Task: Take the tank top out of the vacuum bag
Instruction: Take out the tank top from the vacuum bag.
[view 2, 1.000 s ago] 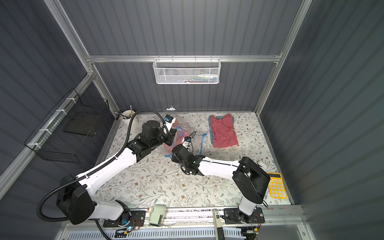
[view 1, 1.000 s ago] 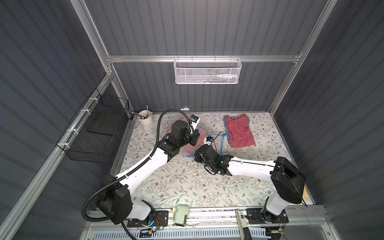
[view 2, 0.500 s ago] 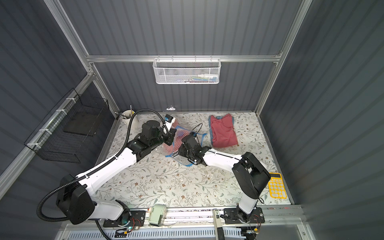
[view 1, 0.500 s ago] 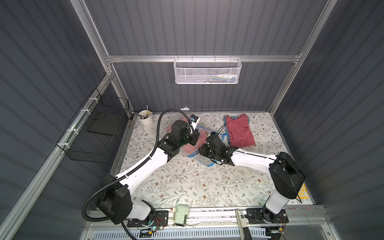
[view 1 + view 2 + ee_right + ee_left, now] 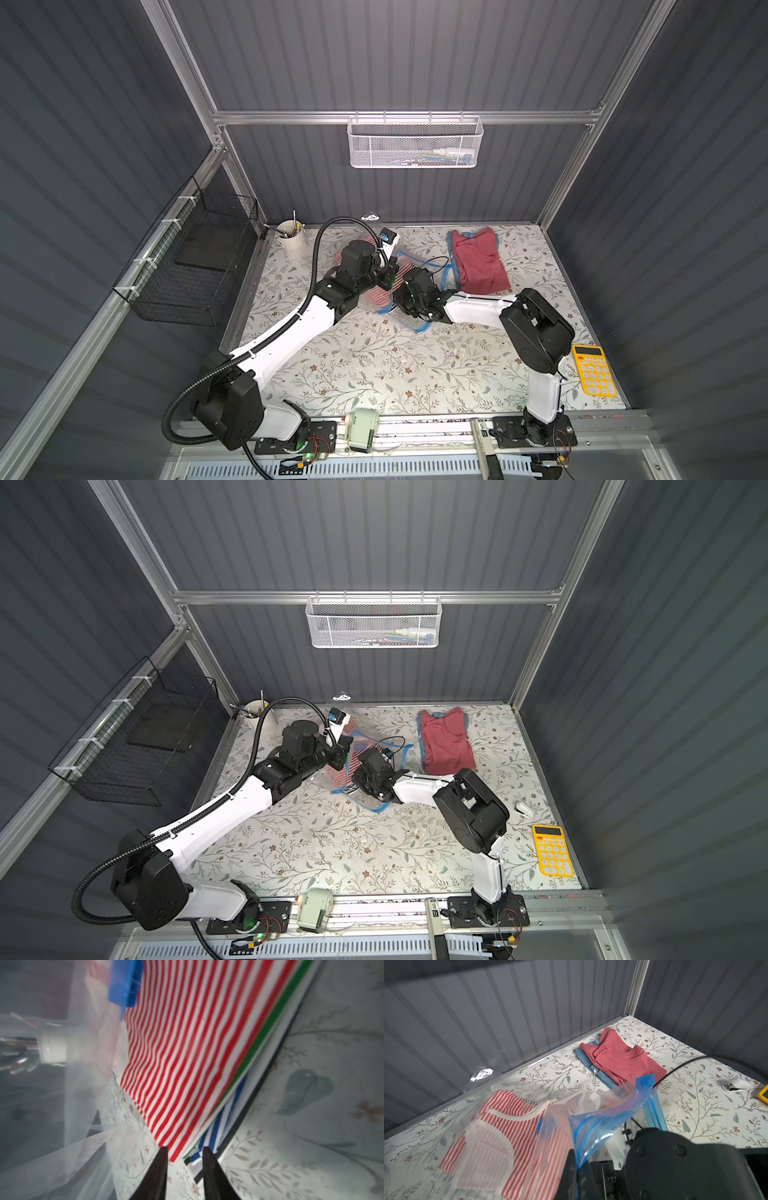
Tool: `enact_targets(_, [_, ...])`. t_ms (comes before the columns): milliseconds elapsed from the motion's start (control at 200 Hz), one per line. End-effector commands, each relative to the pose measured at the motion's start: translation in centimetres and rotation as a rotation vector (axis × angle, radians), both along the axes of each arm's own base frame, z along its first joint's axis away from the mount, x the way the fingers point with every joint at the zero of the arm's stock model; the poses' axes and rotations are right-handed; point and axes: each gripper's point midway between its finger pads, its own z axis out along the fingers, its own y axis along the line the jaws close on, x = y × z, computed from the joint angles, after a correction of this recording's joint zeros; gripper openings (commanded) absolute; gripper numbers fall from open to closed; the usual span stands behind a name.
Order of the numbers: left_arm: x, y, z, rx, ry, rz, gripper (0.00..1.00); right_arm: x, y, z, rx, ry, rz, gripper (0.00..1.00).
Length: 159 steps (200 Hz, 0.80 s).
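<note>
Clearly the job is only partly done. The large clear crinkly plastic vacuum bag (image 5: 591, 1105) with its bright blue zip strip (image 5: 652, 1103) lies in the far half of the floral-patterned bench (image 5: 374, 374), nearer the left edge than the right, and its mouth is open. The left gripper (image 5: 577, 1164) is clenched on the blue-edged lip of the bag and holds it raised off the bench, so the plastic forms a tent.

The red-and-white striped tank top (image 5: 492, 1132), with white binding round its armholes, lies inside the bag on the lower sheet. As far as the wrist views show, none of it is out yet. The right gripper (image 5: 184, 1148) has its tips inside the mouth with the jaws apart, and the near corner of the striped cloth lies between them. They do not appear to press on it, so the garment looks ungrasped.

What seems left is to pinch that corner, draw the tank top out through the mouth and lay it on bare bench. A folded pink top (image 5: 482, 266) on a blue garment (image 5: 589, 1064) lies near the far edge, right beside the bag.
</note>
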Motion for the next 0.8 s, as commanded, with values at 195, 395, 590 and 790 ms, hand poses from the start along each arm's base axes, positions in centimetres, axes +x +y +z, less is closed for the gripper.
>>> enact_targets(195, [-0.1,-0.4,1.3,-0.030,-0.025,-0.010,0.00,0.9,-1.8,0.4,0.039,-0.013,-0.155,0.30])
enact_targets(395, [0.0,-0.5,1.1,-0.029,-0.020,-0.011,0.00,1.6,-1.1,-0.1,0.056,-0.009,-0.139,0.30])
enact_targets(590, [0.0,-0.4,1.0,-0.027,-0.020,-0.008,0.00,2.3,-0.5,0.1,0.057,-0.025,-0.130,0.29])
enact_targets(790, [0.1,-0.4,1.0,-0.026,-0.021,-0.007,0.00,3.0,-0.4,0.2,0.054,-0.036,-0.134,0.27])
